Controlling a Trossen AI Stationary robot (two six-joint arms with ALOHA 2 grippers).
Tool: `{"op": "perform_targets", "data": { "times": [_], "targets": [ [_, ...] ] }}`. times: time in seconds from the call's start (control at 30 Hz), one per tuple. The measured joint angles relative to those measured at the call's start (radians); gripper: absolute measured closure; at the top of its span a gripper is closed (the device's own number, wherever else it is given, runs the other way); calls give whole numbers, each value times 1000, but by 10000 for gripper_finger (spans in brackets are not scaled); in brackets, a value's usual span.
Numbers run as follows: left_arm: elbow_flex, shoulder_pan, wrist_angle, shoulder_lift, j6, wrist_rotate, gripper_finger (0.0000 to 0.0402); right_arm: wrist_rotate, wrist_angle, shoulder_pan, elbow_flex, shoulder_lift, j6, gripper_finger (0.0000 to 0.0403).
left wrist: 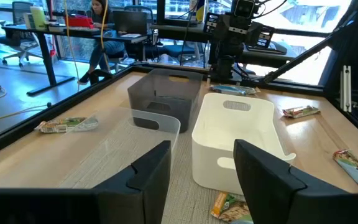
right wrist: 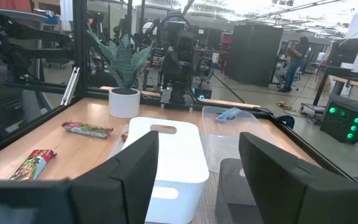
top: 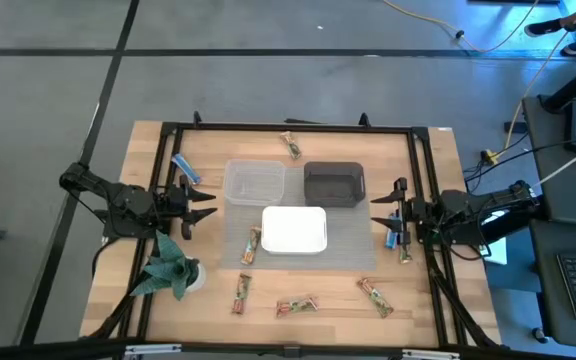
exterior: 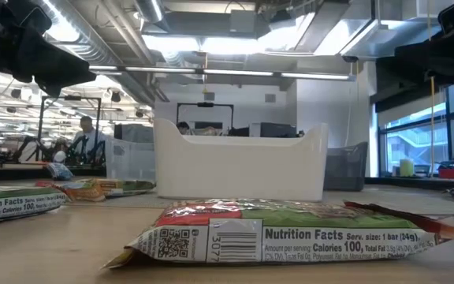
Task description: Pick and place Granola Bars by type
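Observation:
Several small wrapped granola bars lie flat on the wooden table. Tan ones are at the far edge [top: 290, 146], beside the white tub [top: 252, 246] and along the near edge [top: 241, 293] [top: 297, 306] [top: 375, 296]. One blue bar [top: 186, 168] lies far left, and another blue bar [top: 396, 237] lies by a tan bar [top: 405, 250] under the right arm. My left gripper [top: 208, 205] hovers open, left of the tubs. My right gripper [top: 376, 210] hovers open to their right. Both point at the tubs and hold nothing.
A clear tub [top: 256, 183], a dark tub [top: 334, 184] and a white tub [top: 294, 229] stand on a grey mat at the table's middle. A green paper plant [top: 168, 268] stands near the left arm. A black frame [top: 288, 127] rims the table.

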Motion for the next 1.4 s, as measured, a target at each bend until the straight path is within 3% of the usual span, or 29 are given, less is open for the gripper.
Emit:
{"op": "perform_targets", "data": {
  "times": [0.8,1.17,1.3,1.4],
  "targets": [
    [0,0,0,0,0,0,232,0,0,0,0,0,1,177],
    [0,0,0,0,0,0,232,2,10,0,0,0,135,177],
    [0,0,0,0,0,0,232,101,43,0,4,0,155,177],
    [0,0,0,0,0,0,232,265,-21,0,58,22,98,177]
  ]
}}
